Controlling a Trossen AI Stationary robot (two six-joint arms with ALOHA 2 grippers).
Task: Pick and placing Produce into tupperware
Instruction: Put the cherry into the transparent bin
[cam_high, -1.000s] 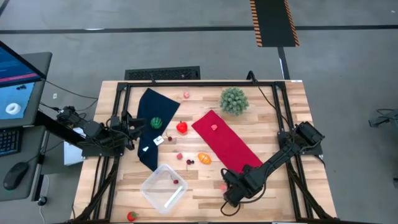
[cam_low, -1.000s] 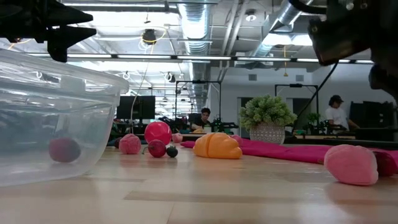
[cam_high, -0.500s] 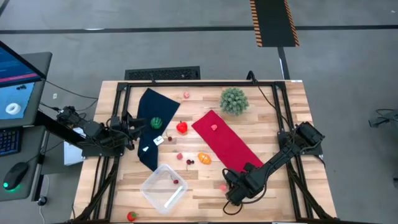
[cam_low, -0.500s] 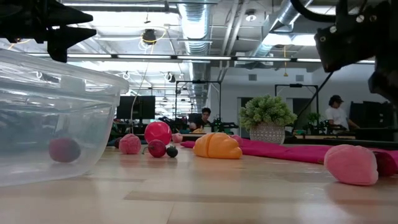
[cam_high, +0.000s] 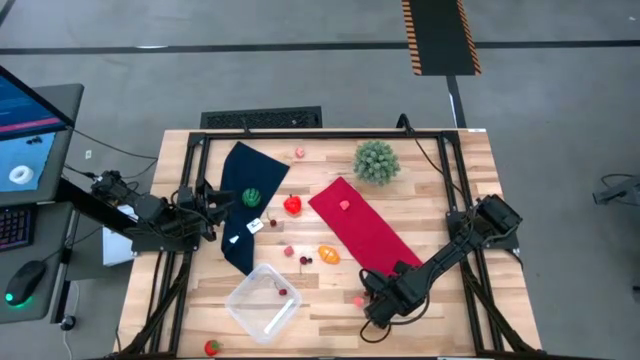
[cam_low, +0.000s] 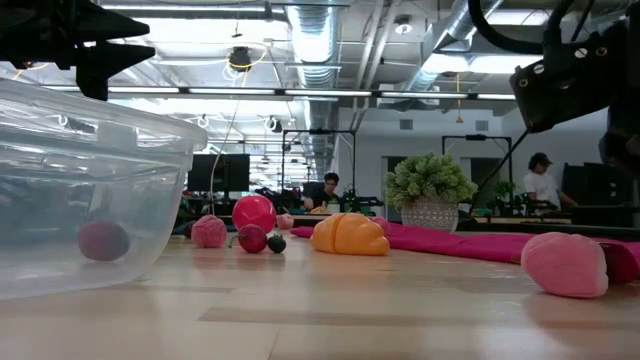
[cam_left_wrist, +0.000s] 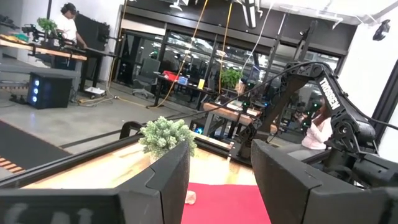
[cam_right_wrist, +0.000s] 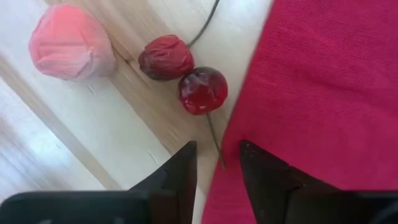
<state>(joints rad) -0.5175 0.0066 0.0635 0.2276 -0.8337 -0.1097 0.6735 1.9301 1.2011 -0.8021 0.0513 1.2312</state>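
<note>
I have the right gripper (cam_high: 372, 305) low over the near edge of the long red cloth (cam_high: 365, 228), its fingers (cam_right_wrist: 177, 171) parted with nothing between them. Wrist view: a pair of dark red toy cherries (cam_right_wrist: 186, 74) on stems lies on the wooden table (cam_high: 450, 190) just beside the cloth edge, with a pink rounded toy fruit (cam_right_wrist: 69, 42) next to them.

The clear, shallow plastic tupperware box (cam_high: 264, 301) sits at the table's near edge, one small dark red berry (cam_high: 283, 292) inside.

An orange toy vegetable (cam_high: 328, 254) and a red toy pepper (cam_high: 292, 205) lie loose mid-table.

The left gripper (cam_high: 207, 200) waits at the left side by the dark blue cloth (cam_high: 247, 200), fingers (cam_left_wrist: 158, 180) apart, empty.
</note>
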